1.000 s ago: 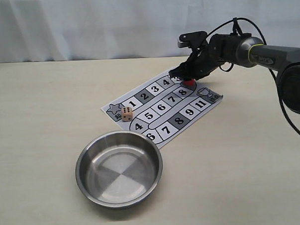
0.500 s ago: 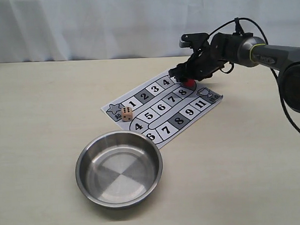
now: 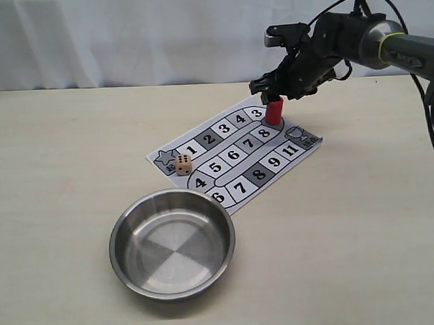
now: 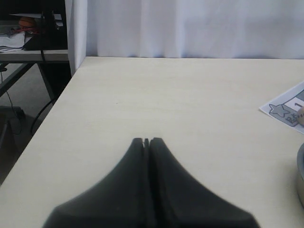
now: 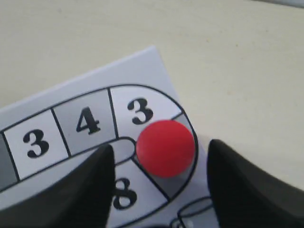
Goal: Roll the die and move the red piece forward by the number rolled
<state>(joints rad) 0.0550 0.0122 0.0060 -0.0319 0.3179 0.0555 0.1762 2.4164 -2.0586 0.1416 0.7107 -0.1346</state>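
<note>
Rising since a second ago, the right gripper (image 3: 275, 89) is now hovering just above the red piece (image 3: 274, 111) instead of sitting low around it. Its jaws are spread apart and are not touching the piece.

One red piece is standing upright on the paper game board (image 3: 235, 154), at the far bend of the numbered track between squares 3 and 8. One die (image 3: 182, 163) is resting on the board's near-left corner, beside square 1 and the star. One empty steel bowl (image 3: 126, 224) is sitting on the pale table (image 3: 72, 154), nearer the camera, with its rim overlapping the board's edge. A white curtain (image 3: 125, 37) is hanging behind.

Only the right arm is showing in the exterior view. The left wrist view alone is showing the left gripper (image 4: 146, 140), pressed together with nothing between its tips, over bare table well apart from the board.

The right wrist view is looking straight down on the piece's round top, which is covering the number of its own square. In the left wrist view the board, die and bowl are being cut off at the frame edge. The die's pips are too small to count.
</note>
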